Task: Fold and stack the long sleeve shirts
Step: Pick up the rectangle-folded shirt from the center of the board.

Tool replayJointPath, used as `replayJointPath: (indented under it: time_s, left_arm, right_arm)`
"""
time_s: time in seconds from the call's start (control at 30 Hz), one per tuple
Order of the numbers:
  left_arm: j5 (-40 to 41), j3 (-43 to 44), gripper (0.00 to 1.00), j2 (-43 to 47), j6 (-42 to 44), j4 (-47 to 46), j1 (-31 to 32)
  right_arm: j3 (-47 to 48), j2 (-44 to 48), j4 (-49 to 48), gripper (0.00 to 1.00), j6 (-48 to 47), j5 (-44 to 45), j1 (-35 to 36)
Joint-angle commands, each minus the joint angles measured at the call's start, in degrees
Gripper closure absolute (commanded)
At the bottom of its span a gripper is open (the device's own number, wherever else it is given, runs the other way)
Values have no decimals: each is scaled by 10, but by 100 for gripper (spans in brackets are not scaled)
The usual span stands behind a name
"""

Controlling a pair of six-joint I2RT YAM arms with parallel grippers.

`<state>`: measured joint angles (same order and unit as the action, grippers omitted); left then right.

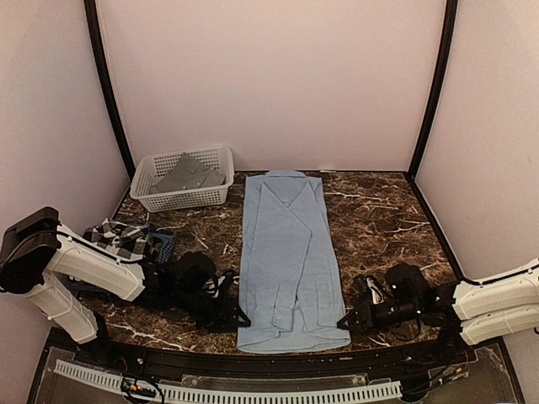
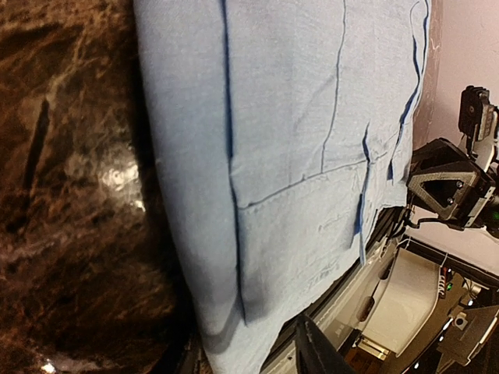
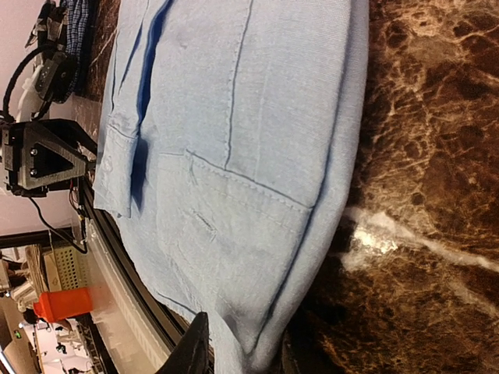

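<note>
Blue shirt (image 1: 289, 252) lies between left fingers (image 2: 313, 352) and right fingers (image 3: 192, 352), grip unclear; basket (image 1: 181, 200) rear-left.

Robot lab booth: blank pale walls (image 1: 269, 84), marble-patterned table (image 1: 379, 219).

Count from my remote screens: four shirts in view. One light blue shirt (image 1: 286, 252), one black-and-white checked shirt (image 1: 118, 237), one dark blue fine-checked shirt (image 1: 164, 244) and one grey shirt (image 1: 189, 174) — though I cannot tell whether that grey heap is a single garment. White lattice basket (image 1: 168, 200): one. Dark marble-patterned table (image 1: 379, 219): one. Robot arms: two — one left arm (image 1: 84, 265), one right arm (image 1: 497, 299). Grippers: two, the left gripper (image 1: 240, 320) and the right gripper (image 1: 344, 322).
</note>
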<state>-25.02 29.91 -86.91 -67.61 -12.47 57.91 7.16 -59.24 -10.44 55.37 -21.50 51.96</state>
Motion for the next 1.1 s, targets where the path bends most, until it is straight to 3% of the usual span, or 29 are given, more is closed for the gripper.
replayJointPath:
  time_s: [0.0, 0.6, 0.97, 1.07]
  left_arm:
    - [9, -23, 60, -12, -32, 8, 11]
    - [-1, -47, 89, -28, -118, -137, 12]
    - [-11, -53, 100, -19, -146, -182, 12]
    - [-9, -53, 100, -6, -148, -173, 12]
  right_arm:
    - [-13, -2, -23, 73, 7, -9, 5]
    - [-11, 17, -54, 81, 34, -7, 5]
    - [-11, 16, -66, 100, 42, -6, 5]
    - [-6, 22, -62, 100, 43, -6, 5]
